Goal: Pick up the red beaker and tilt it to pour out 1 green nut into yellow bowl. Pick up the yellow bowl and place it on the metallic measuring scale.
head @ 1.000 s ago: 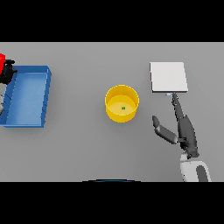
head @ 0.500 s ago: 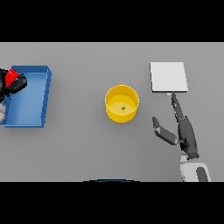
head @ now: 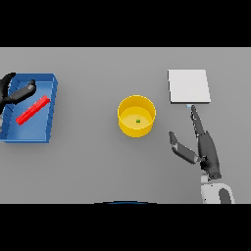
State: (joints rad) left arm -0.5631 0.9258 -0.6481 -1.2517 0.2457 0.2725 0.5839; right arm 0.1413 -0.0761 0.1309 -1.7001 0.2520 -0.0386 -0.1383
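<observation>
- Grey table [head: 98, 171]: flat work surface carrying every item listed below.
- Yellow bowl [head: 137, 116]: stood upright near the middle of the table, one small green nut [head: 138, 121] lying on its floor; pouring judged complete.
- Metallic measuring scale [head: 189, 87]: pale square plate, up and to the right of the bowl, apart from it, nothing on it.
- Right hand [head: 203, 147]: lay to the right of and below the bowl, fingers straight and pointing up toward the scale's near edge, thumb spread out toward the bowl; held nothing.
- Key relation: the bowl lay to the left of and slightly above the right hand's thumb, between the two hands but nearer the right; this hand judged the one to fetch it.
- Blue tray [head: 29, 137]: at the far left, holding the red beaker [head: 33, 109] on its side, long axis slanting up to the right.
- Left hand [head: 14, 93]: over the tray's upper left corner, fingers loosely spread, not closed on the beaker.
</observation>
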